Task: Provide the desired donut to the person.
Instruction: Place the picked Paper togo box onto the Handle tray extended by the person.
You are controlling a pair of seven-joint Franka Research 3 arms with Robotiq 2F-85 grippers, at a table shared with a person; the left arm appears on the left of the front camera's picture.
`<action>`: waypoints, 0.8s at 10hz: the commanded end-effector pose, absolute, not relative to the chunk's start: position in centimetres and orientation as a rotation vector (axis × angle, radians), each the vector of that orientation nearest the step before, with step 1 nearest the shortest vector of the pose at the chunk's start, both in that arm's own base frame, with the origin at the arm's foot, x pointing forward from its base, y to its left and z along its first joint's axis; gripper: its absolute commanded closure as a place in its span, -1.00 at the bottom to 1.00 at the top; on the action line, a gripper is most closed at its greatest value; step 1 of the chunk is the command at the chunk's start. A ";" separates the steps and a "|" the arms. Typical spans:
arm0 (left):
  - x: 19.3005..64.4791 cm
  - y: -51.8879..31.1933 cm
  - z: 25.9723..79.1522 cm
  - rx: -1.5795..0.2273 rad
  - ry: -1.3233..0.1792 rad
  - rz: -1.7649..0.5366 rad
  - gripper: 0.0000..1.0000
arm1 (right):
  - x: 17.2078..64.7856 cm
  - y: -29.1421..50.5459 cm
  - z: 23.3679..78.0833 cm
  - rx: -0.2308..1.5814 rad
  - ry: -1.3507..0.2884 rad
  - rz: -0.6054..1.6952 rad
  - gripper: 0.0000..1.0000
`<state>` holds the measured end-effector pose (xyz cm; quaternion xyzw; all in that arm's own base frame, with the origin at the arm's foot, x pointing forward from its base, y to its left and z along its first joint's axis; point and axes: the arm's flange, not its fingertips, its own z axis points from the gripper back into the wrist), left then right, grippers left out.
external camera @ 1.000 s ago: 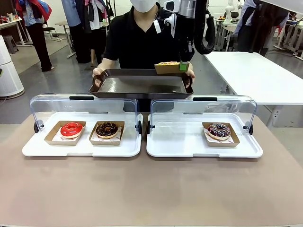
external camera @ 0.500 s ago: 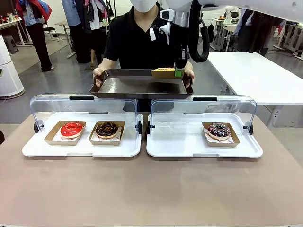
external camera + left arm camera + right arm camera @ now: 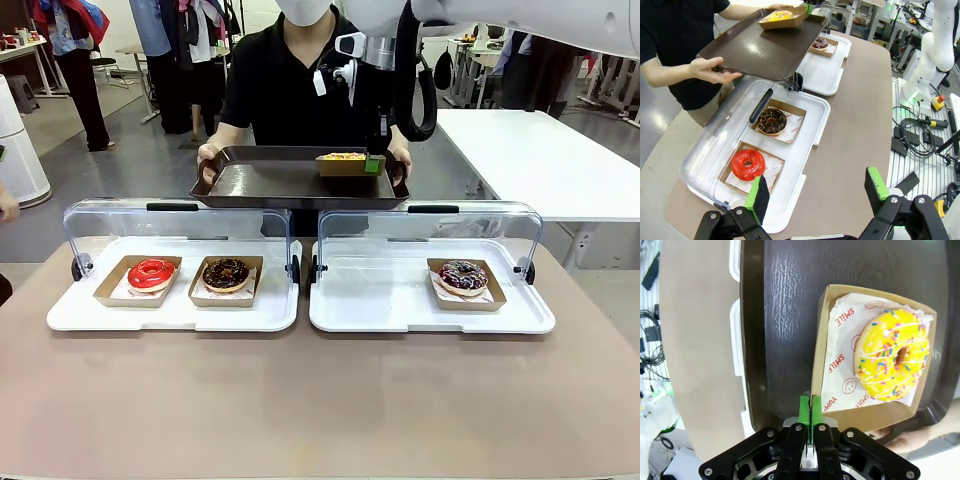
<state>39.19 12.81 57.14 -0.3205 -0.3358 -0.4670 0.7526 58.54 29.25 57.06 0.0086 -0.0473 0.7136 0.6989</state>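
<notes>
A yellow sprinkled donut (image 3: 892, 361) lies in a cardboard box (image 3: 343, 163). My right gripper (image 3: 810, 409) is shut on the box's side wall, also seen at the green pads (image 3: 372, 165). The box sits low at the right end of a dark brown tray (image 3: 290, 185), which the person (image 3: 290, 90) in a black shirt holds with both hands beyond the table. I cannot tell whether the box touches the tray. My left gripper (image 3: 815, 197) hangs open above the near left part of the table, with nothing between its fingers.
Two white trays with raised clear lids stand on the table. The left tray (image 3: 170, 312) holds a red donut (image 3: 152, 273) and a chocolate donut (image 3: 226, 272). The right tray (image 3: 380, 300) holds a dark sprinkled donut (image 3: 462, 276). A white table (image 3: 540, 160) stands at the back right.
My right gripper has carried the boxed yellow donut down and slightly left, from above the tray's rim to low over the tray. The left arm has not moved.
</notes>
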 end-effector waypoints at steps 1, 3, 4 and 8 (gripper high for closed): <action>39.1 12.9 57.2 -0.705 -0.739 -1.022 -1.00 | 58.7 29.0 56.7 0.079 -0.091 1.606 0.96; 39.1 12.9 57.2 -0.705 -0.739 -1.022 -1.00 | 58.9 28.7 56.4 0.099 -0.074 1.595 0.96; 39.1 12.9 57.2 -0.705 -0.739 -1.022 -1.00 | 58.8 28.6 56.2 0.106 -0.065 1.597 0.96; 39.1 12.9 57.2 -0.705 -0.739 -1.022 -1.00 | 58.8 28.7 56.4 0.097 -0.067 1.607 -1.00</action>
